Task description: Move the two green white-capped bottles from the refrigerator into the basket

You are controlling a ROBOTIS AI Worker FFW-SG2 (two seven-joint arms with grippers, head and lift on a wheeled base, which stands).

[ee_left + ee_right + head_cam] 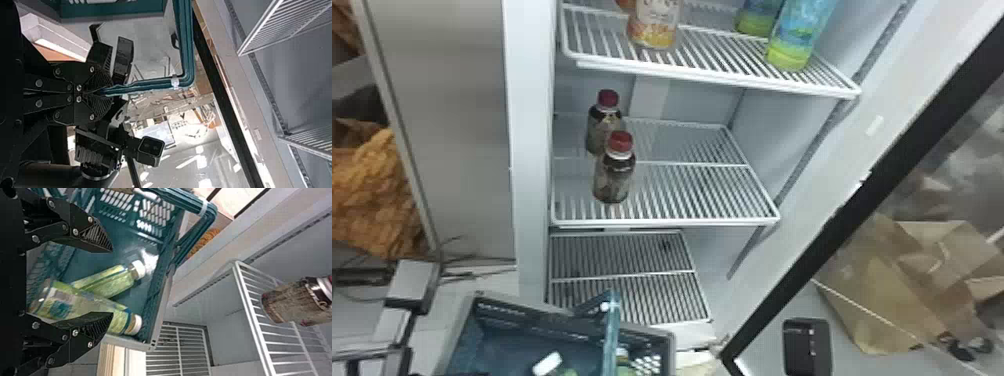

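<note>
Nearest, head view: basket (673,350) is sitting near left, before the refrigerator (531,150); two red-capped bottles (613,177) are standing on a shelf (692,221). Left wrist view: left gripper (107,91) is pinching the basket handle (184,47), fingers nearly together. Right wrist view: right gripper (112,282) is hanging wide open, holding nothing; two green white-capped bottles (70,304) are lying inside the basket.

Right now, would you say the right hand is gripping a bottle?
No, the right hand is open, and both white-capped bottles lie in the basket.
</note>
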